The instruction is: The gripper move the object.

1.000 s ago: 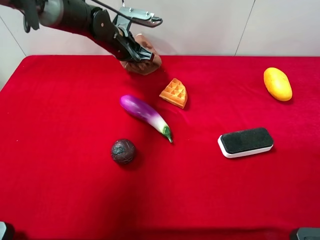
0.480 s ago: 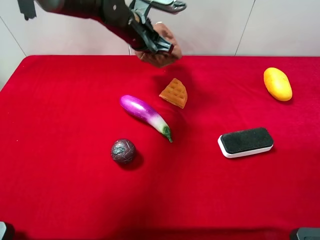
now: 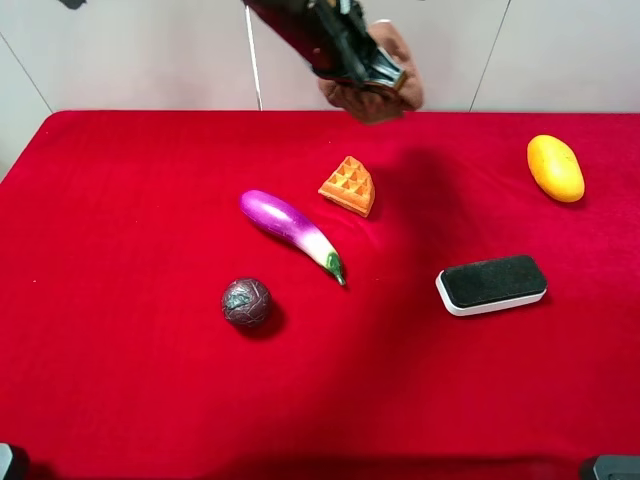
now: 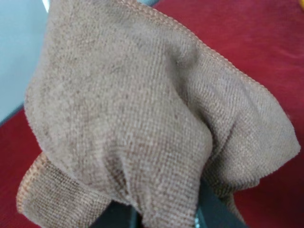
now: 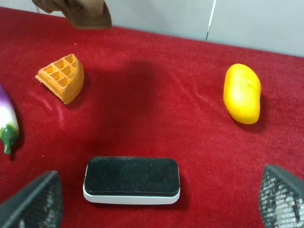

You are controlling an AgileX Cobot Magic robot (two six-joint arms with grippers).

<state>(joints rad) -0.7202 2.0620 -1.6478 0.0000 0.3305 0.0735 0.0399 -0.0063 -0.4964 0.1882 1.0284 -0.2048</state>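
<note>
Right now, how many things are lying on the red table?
5: a waffle mid-back, an eggplant left of it, a dark ball in front of the eggplant, an eraser to the right, a mango far back right. The left gripper holds a brown cloth up. None seems hidden.

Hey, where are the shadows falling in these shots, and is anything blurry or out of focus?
Exterior high view: the brown cloth in the left gripper throws a soft dark shadow on the red table, right of the waffle. Left wrist view: the cloth fills the frame, weave sharp. Right wrist view: the fingertips of the right gripper look blurred.
</note>
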